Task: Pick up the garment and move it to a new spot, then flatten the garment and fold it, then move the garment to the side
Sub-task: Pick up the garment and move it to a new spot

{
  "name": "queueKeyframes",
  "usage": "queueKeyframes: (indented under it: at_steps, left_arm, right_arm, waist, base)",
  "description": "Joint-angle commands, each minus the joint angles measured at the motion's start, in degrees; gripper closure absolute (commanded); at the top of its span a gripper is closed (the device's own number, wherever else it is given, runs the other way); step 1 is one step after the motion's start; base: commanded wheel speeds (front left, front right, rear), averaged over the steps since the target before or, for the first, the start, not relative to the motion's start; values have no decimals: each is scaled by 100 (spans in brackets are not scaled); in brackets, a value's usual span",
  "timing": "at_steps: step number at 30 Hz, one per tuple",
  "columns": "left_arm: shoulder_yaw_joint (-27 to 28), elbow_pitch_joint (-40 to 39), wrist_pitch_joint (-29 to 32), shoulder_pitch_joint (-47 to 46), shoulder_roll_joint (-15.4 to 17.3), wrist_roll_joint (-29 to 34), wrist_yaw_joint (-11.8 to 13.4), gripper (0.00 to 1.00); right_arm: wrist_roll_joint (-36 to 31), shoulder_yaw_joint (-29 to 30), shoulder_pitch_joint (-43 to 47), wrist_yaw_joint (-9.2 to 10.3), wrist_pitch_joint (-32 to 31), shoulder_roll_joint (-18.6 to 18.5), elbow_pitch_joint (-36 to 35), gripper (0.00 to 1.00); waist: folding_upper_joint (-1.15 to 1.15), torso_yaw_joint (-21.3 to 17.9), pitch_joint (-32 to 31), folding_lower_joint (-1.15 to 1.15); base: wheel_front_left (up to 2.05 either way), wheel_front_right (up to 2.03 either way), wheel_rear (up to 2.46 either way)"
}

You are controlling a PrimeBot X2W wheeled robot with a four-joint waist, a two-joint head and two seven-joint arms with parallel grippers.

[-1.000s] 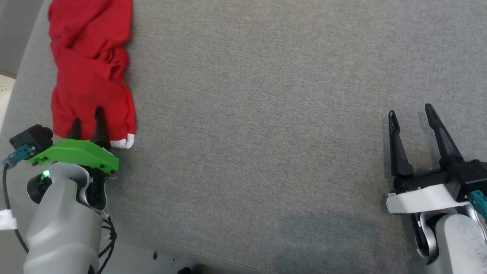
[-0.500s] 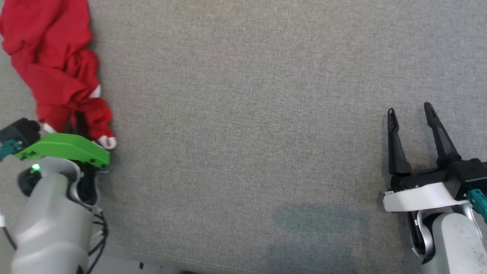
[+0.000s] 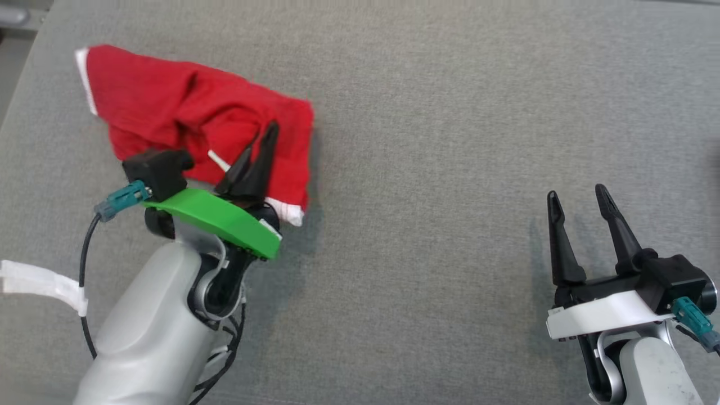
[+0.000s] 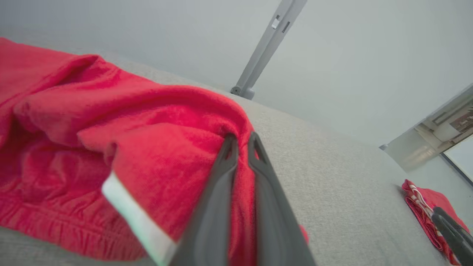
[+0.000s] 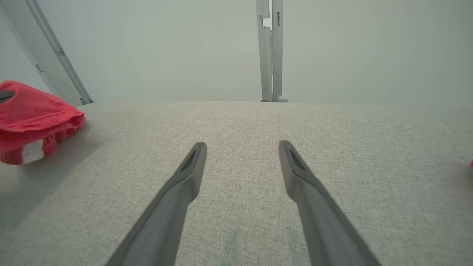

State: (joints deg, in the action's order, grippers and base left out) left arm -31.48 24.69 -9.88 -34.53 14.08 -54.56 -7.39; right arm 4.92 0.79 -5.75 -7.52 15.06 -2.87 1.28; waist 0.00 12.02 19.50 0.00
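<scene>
The left gripper (image 4: 242, 138) pinches a fold of the red garment (image 3: 169, 101). Well right of the garment, the right gripper (image 3: 577, 191) gapes wide.

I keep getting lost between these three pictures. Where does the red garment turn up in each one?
Head view: the red garment lies at the upper left, on the grey surface.
Left wrist view: the garment covers the left half, pinched by the left gripper.
Right wrist view: the garment sits at the left edge.
Shared landmark: its white hem band.
</scene>
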Motion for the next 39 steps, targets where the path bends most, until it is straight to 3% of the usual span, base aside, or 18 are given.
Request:
queueKeyframes:
  at_steps: [1, 7, 11, 17, 23, 26, 31, 39]
  left_arm:
    - [-43, -209, 33, 64, 41, -65, -19, 100]
    - [-436, -1679, 477, 154, -223, -158, 122, 100]
    - [-677, -2836, 851, 325, -590, -475, 413, 100]
    - [-809, -3460, 1090, 523, -842, -848, 827, 100]
    - [-540, -2375, 1000, 736, -873, -1078, 1213, 100]
    - [-367, -1516, 912, 677, -799, -1095, 1262, 100]
    - [-126, -259, 710, 518, -695, -1136, 1130, 100]
    - [-75, 783, 651, 315, -776, -1239, 749, 100]
  right_arm:
    - [79, -25, 115, 6, 15, -10, 24, 0]
    - [390, -57, 247, 6, 15, -10, 59, 0]
    - [565, -37, 333, 6, 15, -8, 58, 0]
    - [689, -2, 314, 6, 15, -8, 29, 0]
    - [728, 24, 258, 6, 15, -10, 15, 0]
    - [737, 8, 223, 6, 15, -9, 25, 0]
    - [733, 31, 199, 6, 15, -10, 36, 0]
    - [637, 61, 247, 5, 15, -10, 52, 0]
  waist:
    - [0, -378, -396, 0]
    - [0, -874, -629, 0]
    - [0, -1284, -645, 0]
    - [0, -1681, -520, 0]
    - [0, -1868, -375, 0]
    - [0, -1913, -330, 0]
    - [0, -1925, -307, 0]
    - [0, -1803, -340, 0]
  base:
    - [0, 0, 0]
    - [0, 0, 0]
    - [0, 0, 0]
    - [0, 0, 0]
    - [0, 0, 0]
    - [0, 0, 0]
    - [0, 0, 0]
    - [0, 0, 0]
